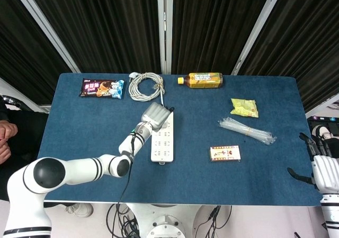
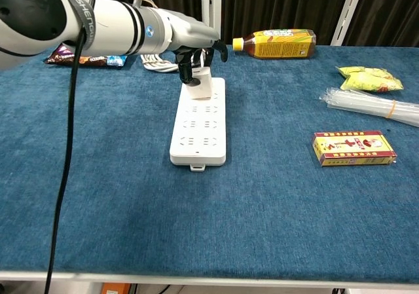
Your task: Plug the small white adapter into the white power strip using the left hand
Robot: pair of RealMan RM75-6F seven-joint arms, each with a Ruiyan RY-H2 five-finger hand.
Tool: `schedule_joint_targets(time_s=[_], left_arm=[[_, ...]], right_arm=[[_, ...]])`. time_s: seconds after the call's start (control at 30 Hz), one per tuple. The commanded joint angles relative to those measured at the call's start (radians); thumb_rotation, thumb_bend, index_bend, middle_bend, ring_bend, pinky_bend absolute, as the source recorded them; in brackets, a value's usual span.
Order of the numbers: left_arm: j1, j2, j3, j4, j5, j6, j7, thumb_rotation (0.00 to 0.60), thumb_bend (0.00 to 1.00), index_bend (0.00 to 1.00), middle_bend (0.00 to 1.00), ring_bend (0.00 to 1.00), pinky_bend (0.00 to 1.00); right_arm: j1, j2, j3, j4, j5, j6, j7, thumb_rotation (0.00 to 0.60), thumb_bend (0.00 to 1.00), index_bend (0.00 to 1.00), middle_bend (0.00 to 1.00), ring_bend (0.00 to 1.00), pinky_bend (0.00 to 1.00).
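Fingers of your left hand [image 2: 196, 50] are letting go of the small white adapter [image 2: 202, 82] from above, with the other fingers curling out to the right. You are releasing the adapter at the far end of the white power strip [image 2: 200, 122], where it is touching the strip's top face; whether its pins are seated in a socket cannot be told. The strip is lying lengthwise near the middle of the blue bench [image 2: 275, 202], its near end pointing toward you.

Your right hand [image 1: 324, 170] is hanging off the right edge of the bench in the head view, its fingers spreading apart and holding nothing.

Far from you, a coiled white cable [image 1: 145, 85] is lying just beyond the strip, with a dark snack packet [image 1: 101, 88] to its left and a yellow-labelled bottle [image 2: 276, 44] lying on its side to its right. On the right half of the bench are sitting a green-yellow pouch [image 2: 366, 78], a bundle of clear straws [image 2: 372, 105] and a small red and yellow box [image 2: 353, 148] nearest you.
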Motion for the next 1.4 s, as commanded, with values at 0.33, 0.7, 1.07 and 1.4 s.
schedule_joint_targets(time_s=[0.33, 0.7, 1.07, 1.4], left_arm=[[0.176, 0.078, -0.115, -0.160, 0.319, 0.151, -0.356, 0.600, 0.38, 0.31, 0.41, 0.36, 0.52], [0.327, -0.119, -0.386, 0.060, 0.545, 0.068, -1.362, 0.600, 0.61, 0.80, 0.86, 0.80, 0.84], [0.356, -0.171, -0.451, 0.167, 0.660, -0.106, -1.787, 0.600, 0.70, 0.86, 0.93, 0.86, 0.89], [0.353, -0.232, -0.423, 0.267, 0.801, -0.129, -1.994, 0.600, 0.70, 0.87, 0.94, 0.87, 0.89]], right_arm=[[0.002, -0.003, -0.003, 0.003, -0.007, -0.001, 0.005, 0.600, 0.08, 0.00, 0.14, 0.00, 0.00], [0.002, 0.002, -0.004, -0.003, -0.007, 0.000, -0.004, 0.600, 0.08, 0.00, 0.14, 0.00, 0.00], [0.004, 0.004, 0.002, 0.001, 0.012, -0.011, -0.003, 0.600, 0.08, 0.00, 0.14, 0.00, 0.00], [0.008, 0.001, 0.004, 0.002, 0.020, -0.022, -0.009, 0.600, 0.08, 0.00, 0.14, 0.00, 0.00]])
